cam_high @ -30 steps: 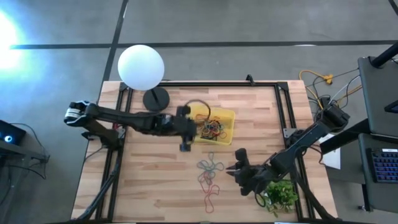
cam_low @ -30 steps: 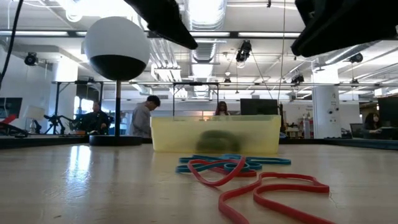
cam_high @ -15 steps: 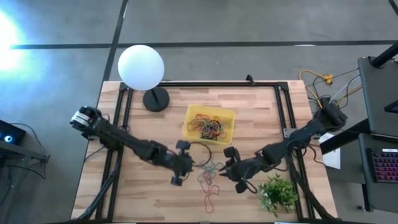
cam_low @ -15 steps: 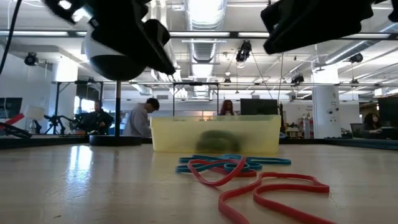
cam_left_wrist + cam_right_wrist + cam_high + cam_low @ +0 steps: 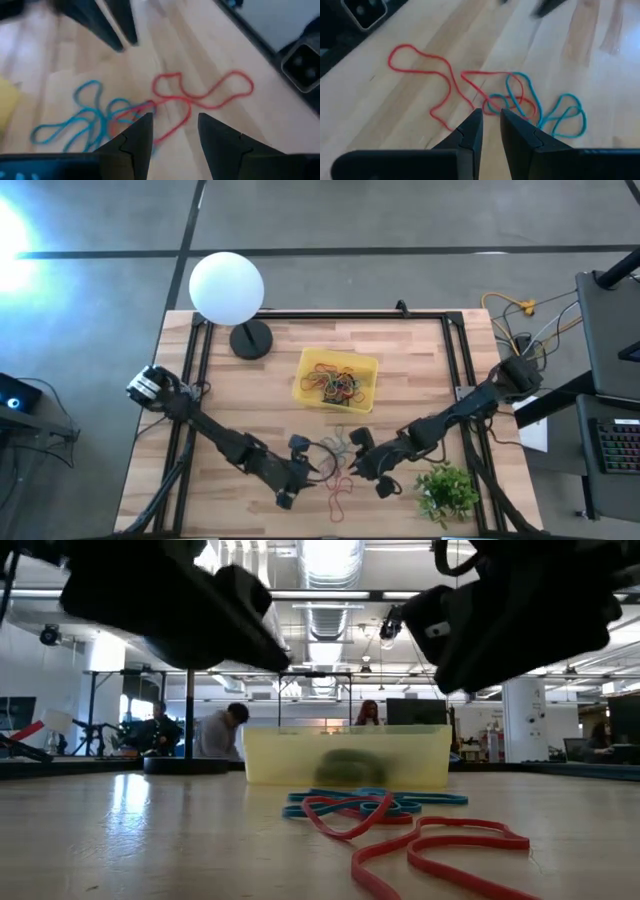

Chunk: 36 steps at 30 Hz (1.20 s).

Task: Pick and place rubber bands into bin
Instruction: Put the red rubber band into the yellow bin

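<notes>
The left arm has swung down from the bin side. The left gripper (image 5: 318,470), fingers spread and empty, and the right gripper (image 5: 352,467), fingers nearly pressed together and empty, flank the loose red and blue rubber bands (image 5: 338,460) between them. Beyond them, the shallow translucent yellow plastic bin (image 5: 308,366) holds many tangled bands, so another pick looks imminent.
</notes>
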Tool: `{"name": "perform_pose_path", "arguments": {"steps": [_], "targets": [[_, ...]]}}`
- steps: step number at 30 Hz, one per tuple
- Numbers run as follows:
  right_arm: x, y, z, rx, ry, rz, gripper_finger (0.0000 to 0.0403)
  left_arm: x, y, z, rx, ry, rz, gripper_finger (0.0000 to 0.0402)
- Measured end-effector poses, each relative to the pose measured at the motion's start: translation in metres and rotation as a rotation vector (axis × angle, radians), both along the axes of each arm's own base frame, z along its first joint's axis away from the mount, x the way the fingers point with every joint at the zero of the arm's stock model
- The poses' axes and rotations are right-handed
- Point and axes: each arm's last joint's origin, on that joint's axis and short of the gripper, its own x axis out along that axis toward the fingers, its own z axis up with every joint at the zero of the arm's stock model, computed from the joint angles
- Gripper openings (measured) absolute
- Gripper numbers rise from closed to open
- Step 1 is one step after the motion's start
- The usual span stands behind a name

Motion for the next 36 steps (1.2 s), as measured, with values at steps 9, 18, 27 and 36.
{"name": "perform_pose_path", "arguments": {"steps": [9,18,27,36], "targets": [[-0.003,-0.002,-0.001,0.01,0.024,-0.056,0.0057,0.025,-0.017,-0.032,0.02,0.073,-0.042,0.0141],[-0.008,-0.005,0.001,-0.015,0.042,-0.08,0.0057,0.045,-0.014,-0.047,-0.099,0.087,-0.015,0.0141],[-0.019,-0.013,-0.007,-0.092,0.17,-0.15,0.0057,0.053,-0.01,-0.052,-0.144,0.094,0.025,0.0141],[-0.024,-0.017,-0.002,-0.11,0.184,-0.214,0.0057,0.065,-0.006,-0.064,-0.222,0.121,0.021,0.0141]]}}
